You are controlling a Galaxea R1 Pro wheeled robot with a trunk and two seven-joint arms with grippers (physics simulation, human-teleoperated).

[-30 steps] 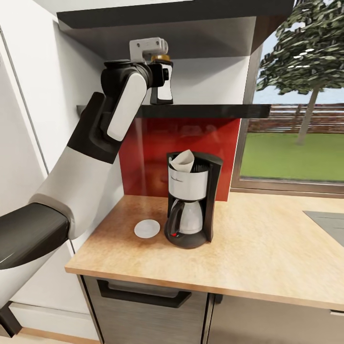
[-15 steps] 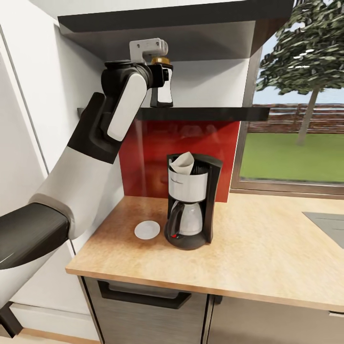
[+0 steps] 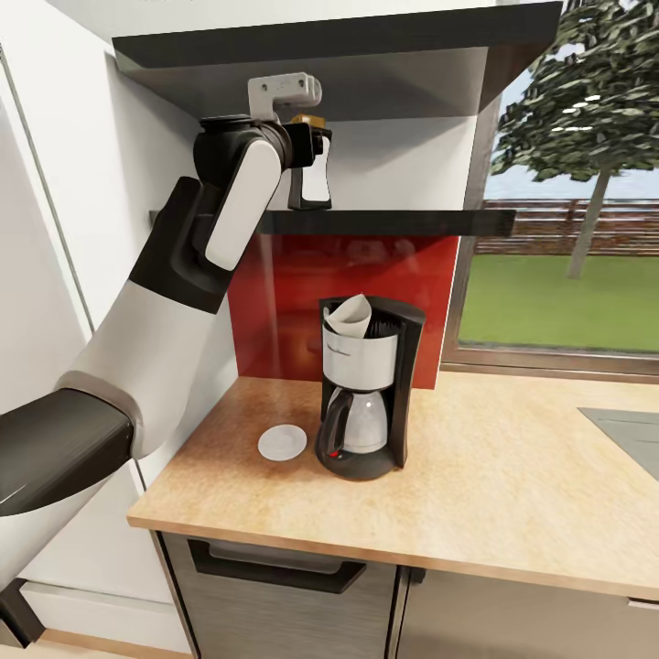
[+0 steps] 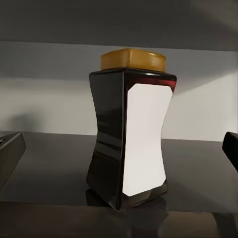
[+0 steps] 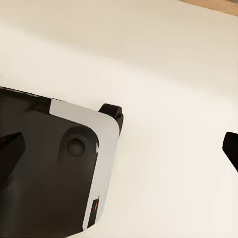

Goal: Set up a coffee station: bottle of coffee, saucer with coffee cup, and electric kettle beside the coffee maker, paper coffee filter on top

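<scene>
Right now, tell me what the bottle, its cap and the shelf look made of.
Bottle: likely dark glass or glossy plastic, given its sheen, with a matte white paper-like label. Cap: tan-orange, dull, probably plastic. Shelf: black with a glossy finish, mirroring the bottle's base; material unclear.

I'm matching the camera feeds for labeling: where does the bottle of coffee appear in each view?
Head view: the bottle of coffee stands on the kitchen shelf, upper middle, just past the left end effector.
Left wrist view: it stands centred and upright, between the fingertips at the picture's edges.
Right wrist view: not in it.
Shared landmark: the black shelf board under the bottle.
</scene>
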